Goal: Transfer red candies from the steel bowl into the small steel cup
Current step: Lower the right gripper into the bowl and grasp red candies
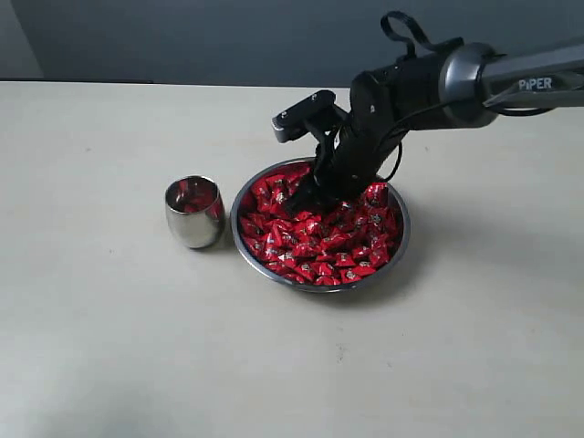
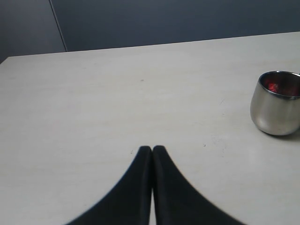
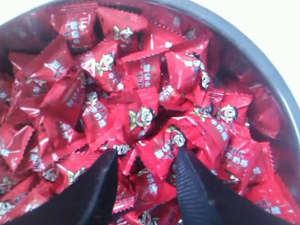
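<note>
The steel bowl (image 1: 399, 245) sits at mid-table, heaped with red candies (image 1: 319, 239). My right gripper (image 1: 301, 196) is lowered into the bowl's far left part. In the right wrist view it (image 3: 146, 151) stands open, its black fingertips (image 3: 183, 161) pressed among the red candies (image 3: 140, 115), with one wrapper lying loosely between them, not clamped. The bowl's rim (image 3: 262, 61) curves past at one side. Just left of the bowl stands the small steel cup (image 1: 194, 214), upright. My left gripper (image 2: 152, 149) is shut and empty above bare table, well apart from the cup (image 2: 275, 110), which holds something red (image 2: 273, 86).
The pale table (image 1: 109, 328) spreads wide around the bowl and cup. A dark wall (image 1: 228, 36) runs behind its far edge. The right arm (image 1: 511, 82) reaches in from the upper right, above the bowl's far side.
</note>
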Controlling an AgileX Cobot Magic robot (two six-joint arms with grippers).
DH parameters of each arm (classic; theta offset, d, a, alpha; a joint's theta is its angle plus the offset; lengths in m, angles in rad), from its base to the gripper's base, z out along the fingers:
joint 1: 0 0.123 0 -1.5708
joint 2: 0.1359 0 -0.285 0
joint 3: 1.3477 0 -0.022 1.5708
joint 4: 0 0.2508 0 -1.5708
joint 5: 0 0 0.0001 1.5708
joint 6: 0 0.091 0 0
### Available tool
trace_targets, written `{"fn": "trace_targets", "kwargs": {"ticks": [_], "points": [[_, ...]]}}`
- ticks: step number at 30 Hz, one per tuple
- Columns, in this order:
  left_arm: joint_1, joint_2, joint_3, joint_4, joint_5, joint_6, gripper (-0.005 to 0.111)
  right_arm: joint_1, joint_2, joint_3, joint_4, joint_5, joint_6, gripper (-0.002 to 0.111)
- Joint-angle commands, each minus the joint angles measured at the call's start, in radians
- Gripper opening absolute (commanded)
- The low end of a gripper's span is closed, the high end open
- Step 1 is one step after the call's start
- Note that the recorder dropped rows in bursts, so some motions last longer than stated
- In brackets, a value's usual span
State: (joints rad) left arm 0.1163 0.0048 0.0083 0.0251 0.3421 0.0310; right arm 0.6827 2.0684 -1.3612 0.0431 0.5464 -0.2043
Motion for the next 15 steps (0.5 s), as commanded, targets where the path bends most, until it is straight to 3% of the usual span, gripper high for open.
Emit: {"fn": "trace_targets", "kwargs": {"ticks": [1, 2, 4, 15], "points": [[-0.008, -0.005, -0.008, 0.002, -0.005, -0.002, 0.000, -0.008, 0.035, 0.004, -0.020, -0.026, -0.002, 0.032], [-0.008, -0.005, -0.008, 0.002, -0.005, -0.002, 0.000, -0.008, 0.032, 0.004, -0.020, -0.028, -0.002, 0.017], [-0.008, -0.005, -0.008, 0.002, -0.005, -0.002, 0.000, -0.008, 0.017, 0.004, -0.020, -0.026, 0.000, 0.001], [-0.008, -0.005, -0.008, 0.002, -0.005, -0.002, 0.000, -0.006, -0.108, 0.004, -0.014, 0.057, 0.006, 0.000]]}}
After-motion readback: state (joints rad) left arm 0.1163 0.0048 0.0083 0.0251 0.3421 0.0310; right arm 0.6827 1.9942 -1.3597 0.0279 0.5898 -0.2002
